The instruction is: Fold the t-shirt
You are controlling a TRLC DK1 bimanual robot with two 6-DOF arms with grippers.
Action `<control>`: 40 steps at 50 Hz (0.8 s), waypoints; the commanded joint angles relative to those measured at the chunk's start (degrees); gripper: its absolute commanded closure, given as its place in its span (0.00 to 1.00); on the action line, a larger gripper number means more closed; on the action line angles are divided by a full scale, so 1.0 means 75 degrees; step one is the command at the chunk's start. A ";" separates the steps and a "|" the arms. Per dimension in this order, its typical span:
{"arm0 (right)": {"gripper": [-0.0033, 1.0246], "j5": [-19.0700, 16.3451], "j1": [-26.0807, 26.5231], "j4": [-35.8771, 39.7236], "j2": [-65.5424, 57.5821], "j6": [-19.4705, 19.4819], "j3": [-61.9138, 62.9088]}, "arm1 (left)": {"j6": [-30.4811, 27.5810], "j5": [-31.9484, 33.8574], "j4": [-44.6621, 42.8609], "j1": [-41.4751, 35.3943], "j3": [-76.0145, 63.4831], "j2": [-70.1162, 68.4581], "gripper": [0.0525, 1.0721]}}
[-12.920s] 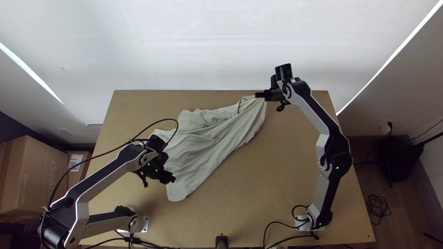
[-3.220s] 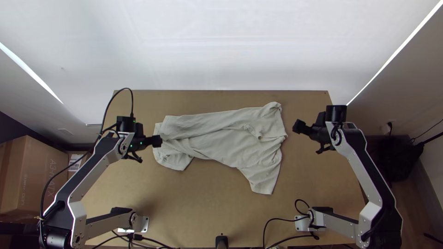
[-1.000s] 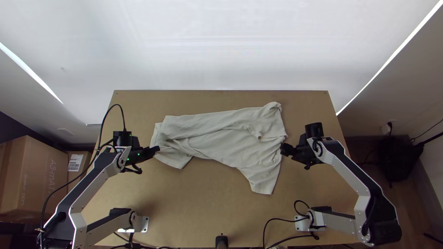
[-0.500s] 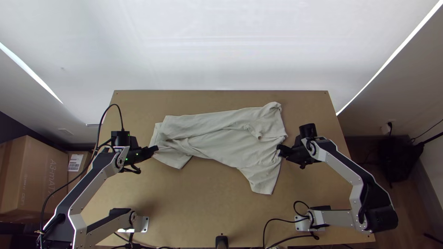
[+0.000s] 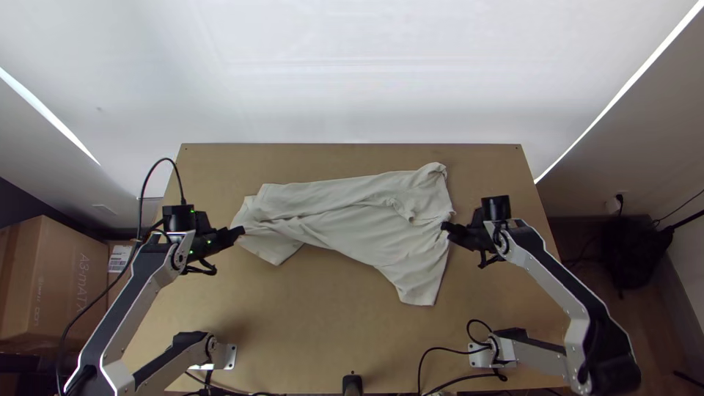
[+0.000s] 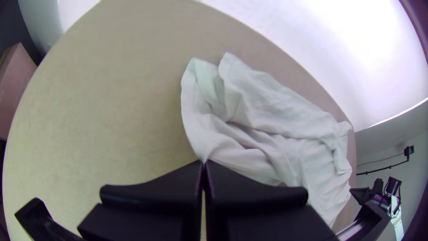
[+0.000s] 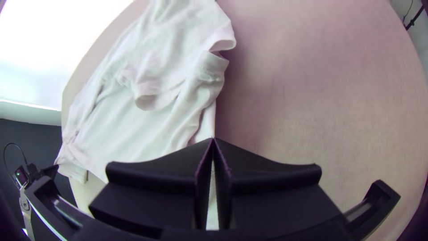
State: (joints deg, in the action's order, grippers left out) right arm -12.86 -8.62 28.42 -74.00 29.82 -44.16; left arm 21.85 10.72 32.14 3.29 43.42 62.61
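We see the t-shirt [image 5: 352, 216] pinched at both ends.
It lies rumpled across the middle of the table [image 5: 330, 330], with creases along it and one flap pointing toward the near edge; our left gripper [image 5: 241, 232] has its fingertips pressed together on the t-shirt's left edge, our right gripper [image 5: 445, 227] has its own closed on the opposite edge, and both point inward, facing each other. Our arms bend at elbows outside the table's sides. A black cable [image 5: 138, 220] loops above our left arm, more cables [image 5: 422, 364] curl near the right base, and a cardboard box [image 5: 55, 282] stands left of the table.
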 commanded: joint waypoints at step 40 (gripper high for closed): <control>0.97 0.0707 0.1068 -0.1165 0.1101 -0.0906 -0.2502 | -0.0792 -0.1043 -0.2457 0.0100 0.1898 -0.1164 0.97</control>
State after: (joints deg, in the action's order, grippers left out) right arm -9.43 -1.67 21.43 -62.39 24.77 -56.99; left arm 16.58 5.04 16.67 3.49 53.04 52.05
